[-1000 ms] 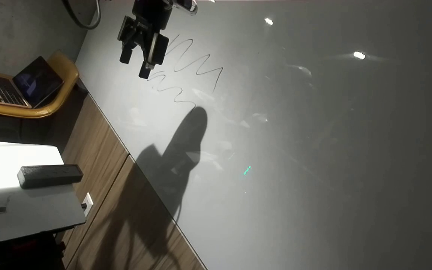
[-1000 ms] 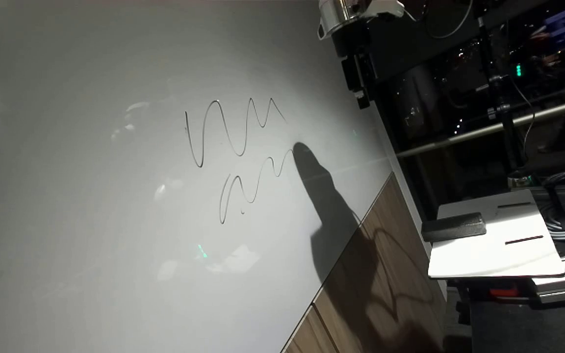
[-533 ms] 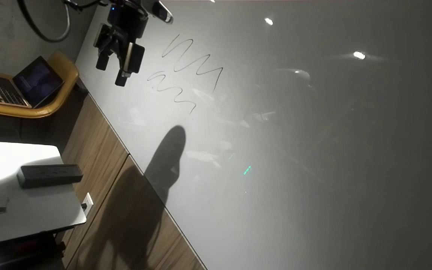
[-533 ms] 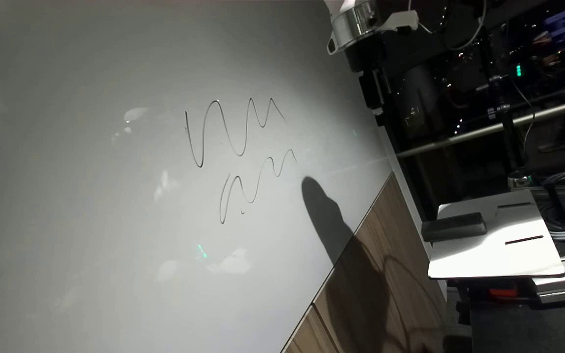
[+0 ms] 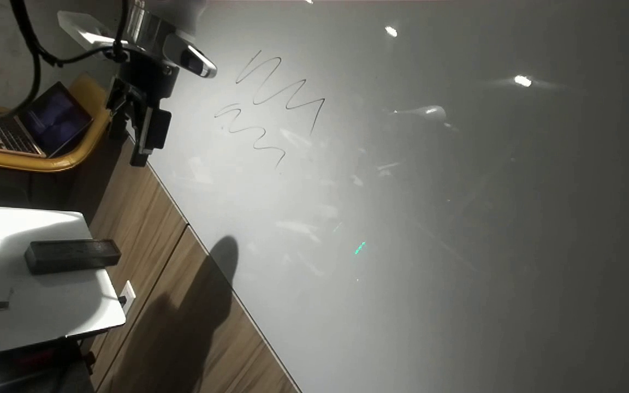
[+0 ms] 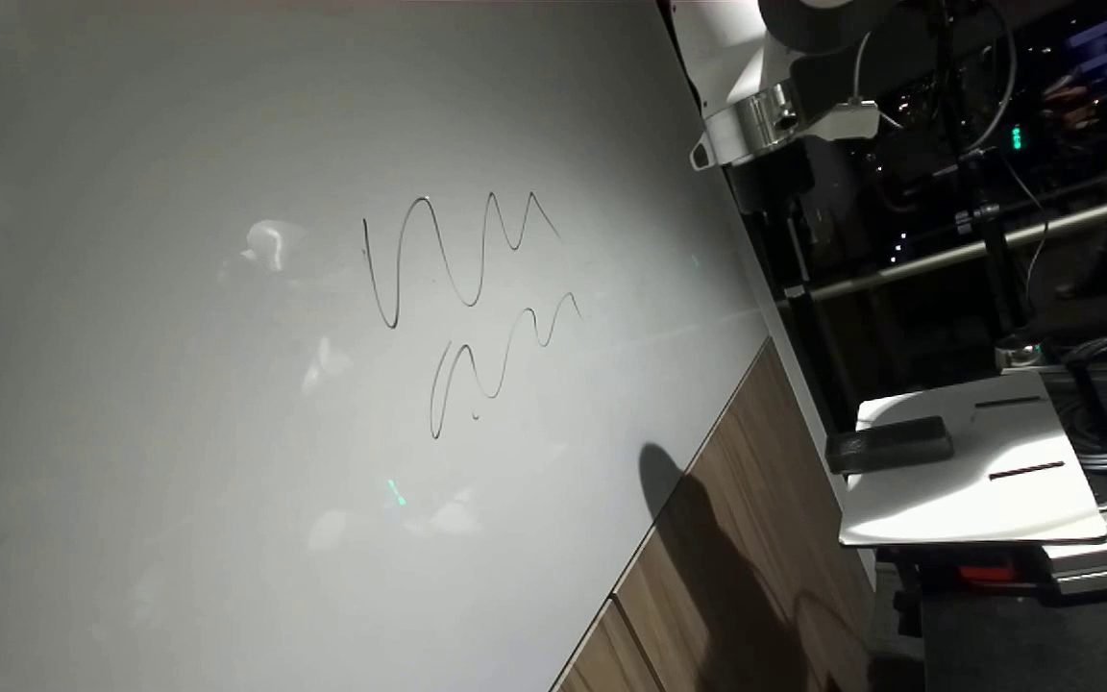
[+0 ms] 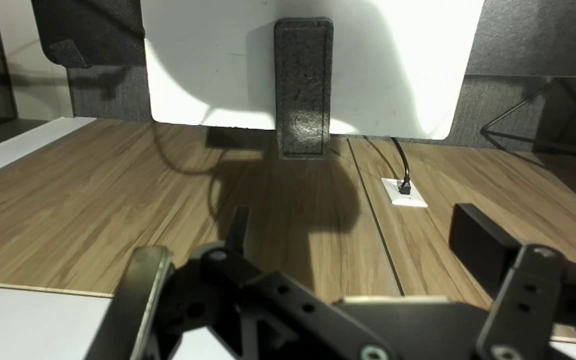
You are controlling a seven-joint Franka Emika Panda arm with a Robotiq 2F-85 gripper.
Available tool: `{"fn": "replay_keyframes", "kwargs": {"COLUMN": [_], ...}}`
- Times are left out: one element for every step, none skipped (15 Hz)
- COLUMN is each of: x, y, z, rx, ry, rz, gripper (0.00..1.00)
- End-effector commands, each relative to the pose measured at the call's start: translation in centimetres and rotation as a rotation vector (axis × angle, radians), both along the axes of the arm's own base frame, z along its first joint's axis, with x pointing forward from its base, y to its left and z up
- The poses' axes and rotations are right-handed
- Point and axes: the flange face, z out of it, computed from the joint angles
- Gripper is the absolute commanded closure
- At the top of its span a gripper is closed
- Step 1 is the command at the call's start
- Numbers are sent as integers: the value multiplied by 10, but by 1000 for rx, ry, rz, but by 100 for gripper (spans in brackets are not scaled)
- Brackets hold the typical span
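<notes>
My gripper (image 7: pixel 355 225) stands open, nothing between its fingers. In the wrist view its two dark fingertips (image 7: pixel 483 240) are wide apart over the wood panelling. Beyond them, at the top centre, lies a dark grey oblong block (image 7: pixel 303 90) like a board eraser, its near end jutting past the edge of a white plate (image 7: pixel 193 65). An exterior view has the gripper (image 5: pixel 127 144) above and to the right of the block (image 5: pixel 73 256), well apart from it. The gripper (image 6: pixel 789 250) is hard to make out against the dark background in an exterior view, above the block (image 6: pixel 888 444).
A big whiteboard (image 5: pixel 456 245) carries two thin black scribbles. Below it runs wood panelling (image 7: pixel 68 200) with a white outlet (image 7: pixel 410 201) and a plugged cable. A laptop (image 5: pixel 55 120) rests on a yellow chair (image 5: pixel 108 103) behind the gripper. Loose cables hang from the arm.
The arm has moved lower and away from the scribbles, closer to the grey block. Its shadow has slid mostly off the whiteboard onto the wood. The block has stayed put.
</notes>
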Motion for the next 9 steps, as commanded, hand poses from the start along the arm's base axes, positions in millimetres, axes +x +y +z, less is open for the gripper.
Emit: {"fn": "replay_keyframes", "kwargs": {"x": [16, 18, 18, 18, 17, 16, 15, 15, 14], "y": [-9, -12, -13, -15, -16, -16, -15, -13, -13], "z": [-32, -43, -53, -63, -71, -77, -84, -90, -97], "rx": [-9, -13, -16, -20, -21, -18, -14, -11, -9], "ry": [-3, 11, 26, 44, 70, 95, 115, 129, 146], "rz": [-46, -55, -62, -68, -77, -78, -73, -64, -60], "gripper": [0, 0, 0, 0, 0, 0, 0, 0, 0]}}
